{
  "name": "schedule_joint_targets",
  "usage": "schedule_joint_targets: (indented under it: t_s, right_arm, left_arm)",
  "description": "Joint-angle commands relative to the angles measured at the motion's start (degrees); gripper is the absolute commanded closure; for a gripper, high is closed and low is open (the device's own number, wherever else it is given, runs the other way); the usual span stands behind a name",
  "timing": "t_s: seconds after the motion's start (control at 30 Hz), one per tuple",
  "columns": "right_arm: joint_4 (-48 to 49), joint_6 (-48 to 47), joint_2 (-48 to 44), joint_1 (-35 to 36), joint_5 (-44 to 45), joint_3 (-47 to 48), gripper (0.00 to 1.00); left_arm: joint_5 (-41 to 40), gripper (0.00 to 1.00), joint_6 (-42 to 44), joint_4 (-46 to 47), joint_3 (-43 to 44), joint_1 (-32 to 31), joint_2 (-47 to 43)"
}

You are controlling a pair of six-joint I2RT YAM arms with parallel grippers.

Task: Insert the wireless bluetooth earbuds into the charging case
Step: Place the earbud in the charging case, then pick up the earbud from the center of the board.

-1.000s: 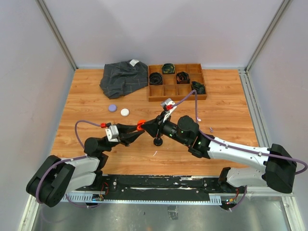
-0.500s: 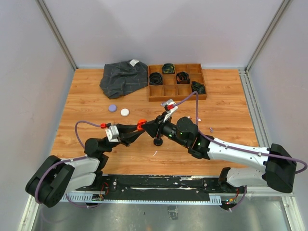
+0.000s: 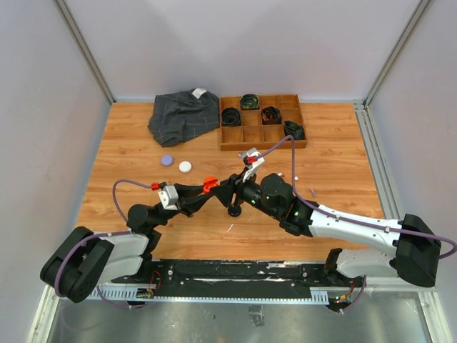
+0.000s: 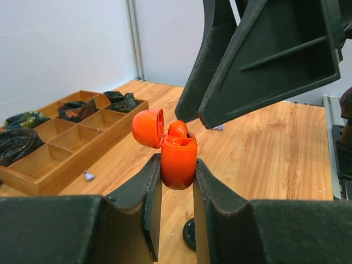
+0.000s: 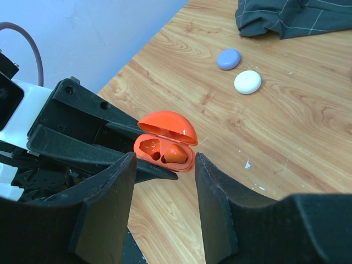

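Note:
My left gripper [image 3: 206,190] is shut on the lower body of an orange charging case [image 3: 209,184] and holds it above the table with its lid open [image 4: 179,159]. One orange earbud [image 5: 177,153] sits in one slot. The slot beside it is empty. My right gripper [image 3: 226,188] is open and empty, with its fingers on either side of the case [image 5: 165,144], not touching it. A tiny purple earbud [image 3: 313,191] and a white one [image 3: 295,176] lie on the table to the right.
A black puck [image 3: 234,210] lies on the table under the grippers. A purple puck [image 3: 166,160] and a white puck [image 3: 186,166] lie further back left. A wooden compartment tray [image 3: 260,146] with coiled belts and a dark cloth [image 3: 184,114] are at the back.
The right arm has edged slightly left and lower towards the case. The case stays in the left gripper with its lid open.

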Motion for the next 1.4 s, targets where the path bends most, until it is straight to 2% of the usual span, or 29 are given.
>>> schedule_joint_targets:
  t_s: [0.0, 0.1, 0.2, 0.37, 0.57, 0.9, 1.13, 1.37]
  right_arm:
    - [-2.9, -4.8, -2.2, 0.7, 1.4, 2.8, 0.51]
    - [-4.5, -8.5, -3.4, 0.4, 2.3, 3.4, 0.49]
    - [-10.9, -11.5, -4.1, -1.2, 1.6, 5.6, 0.45]
    - [-23.2, -15.8, -4.0, -6.1, -0.5, 8.6, 0.42]
    - [-31.5, -18.3, -2.6, -14.3, -0.1, 9.5, 0.41]
    - [-33.6, -21.4, 1.9, -28.9, -0.2, 6.9, 0.40]
    - [-31.5, -19.7, 11.4, -39.5, -9.9, 8.7, 0.39]
    - [-27.6, -19.1, 20.5, -44.8, -15.5, 10.4, 0.38]
  left_arm:
    - [-1.2, 0.98, 0.9, 13.9, -2.0, -0.4, 1.0]
    - [-1.7, 0.98, 0.6, 13.9, -2.4, -0.4, 1.3]
    - [-1.8, 0.98, -0.4, 13.9, -2.8, -0.4, 1.7]
    - [-1.9, 0.98, -1.5, 13.9, -3.9, -0.4, 1.7]
    - [-1.7, 0.98, -2.1, 13.9, -4.1, -0.4, 3.5]
    - [0.5, 0.98, -3.2, 13.8, -3.7, -0.4, 5.6]
    - [1.7, 0.98, -4.3, 13.9, -3.0, -0.4, 7.1]
    - [1.3, 0.98, -4.2, 13.9, -3.1, -0.4, 6.9]
